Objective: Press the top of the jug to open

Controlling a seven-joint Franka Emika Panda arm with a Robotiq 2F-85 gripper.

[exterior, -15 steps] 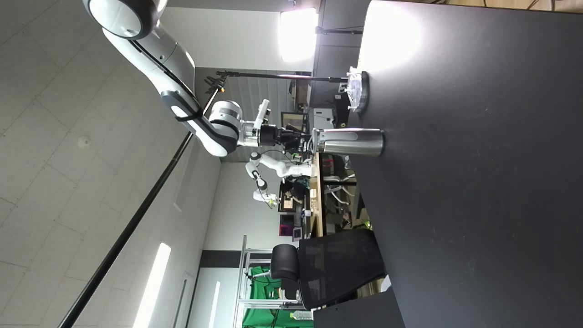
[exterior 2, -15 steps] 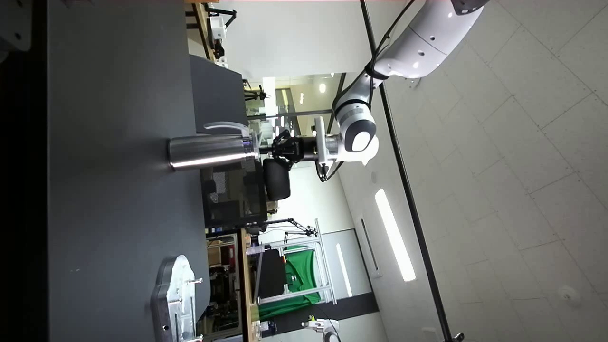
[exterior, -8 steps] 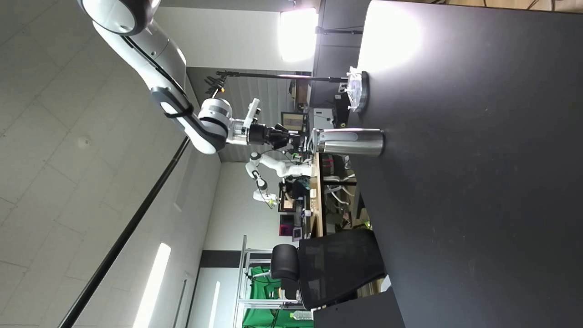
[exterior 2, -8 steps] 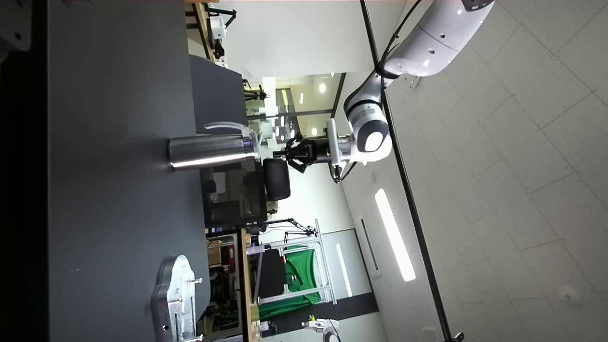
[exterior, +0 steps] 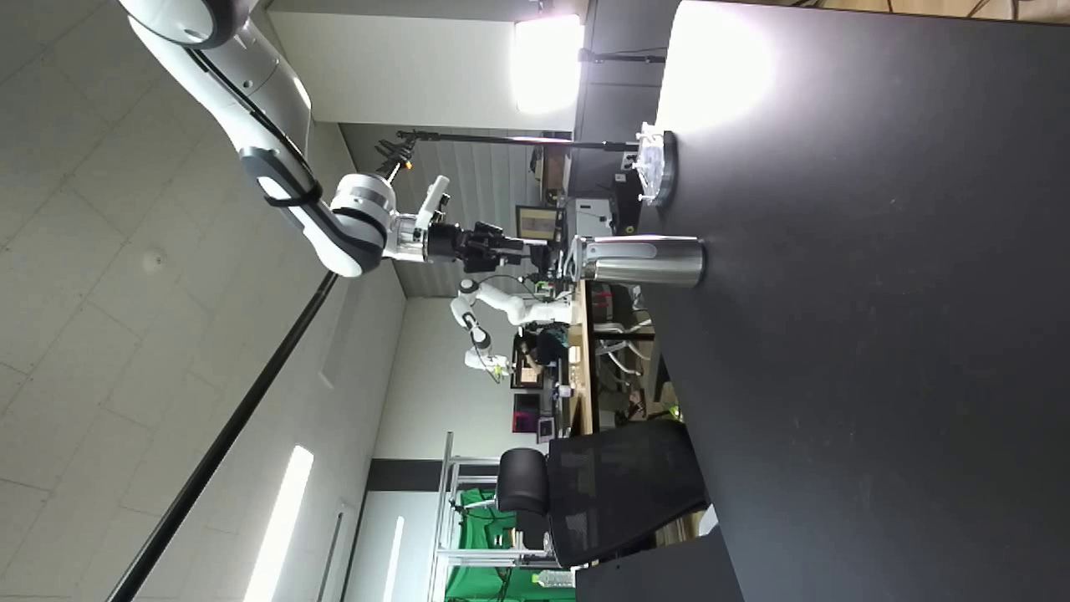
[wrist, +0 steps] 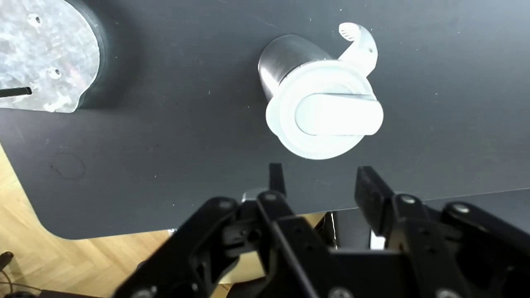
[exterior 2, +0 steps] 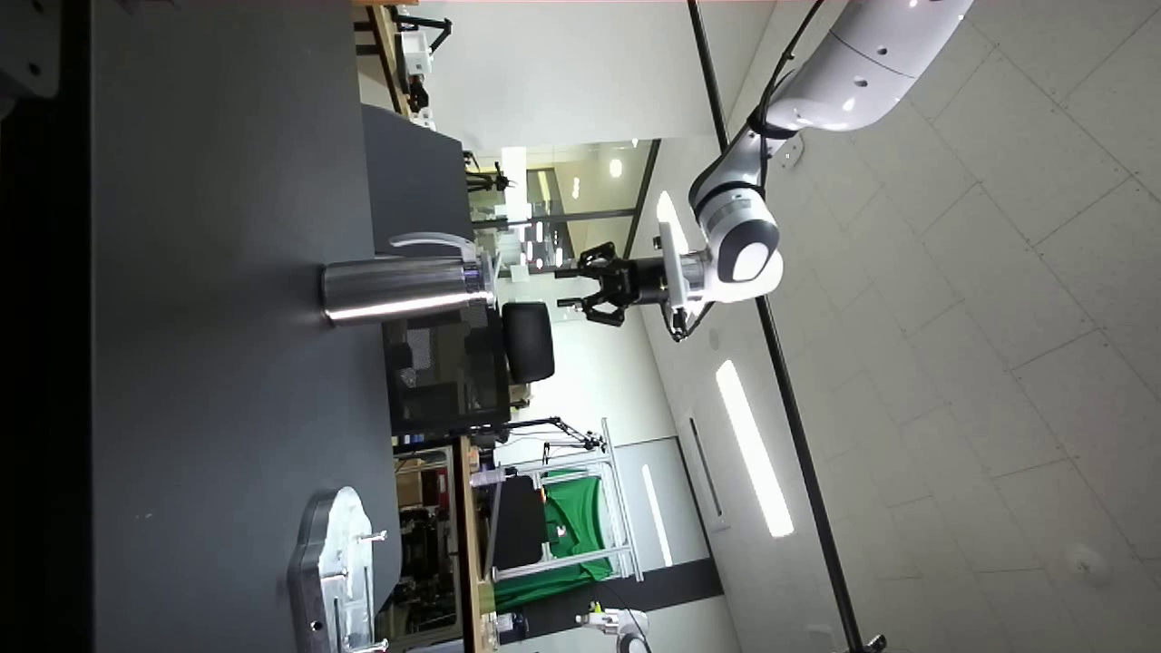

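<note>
Well, at the left of an exterior view turned on its side spreads the dark table [exterior 2: 227, 408]. Low in that view, a metal plate [exterior 2: 345, 544] with a darker base rests on it, cut off by the frame. Next along, well apart from the plate, the silver-grey jug [exterior 2: 399, 288] stands upright on the table, its handle [exterior 2: 431, 239] along one side; the wrist view gives its white lid [wrist: 310, 147] from above, with a flat tab [wrist: 339, 116] reaching out to the rim. Behind the jug shows a black chair [exterior 2: 528, 343]. Farther right, the gripper [exterior 2: 563, 288] hangs above the jug's top and apart from it, unclenched, its fingers [wrist: 370, 194] spread. Last come the white arm [exterior 2: 739, 227] and, behind it, a long black pole [exterior 2: 802, 449].
</note>
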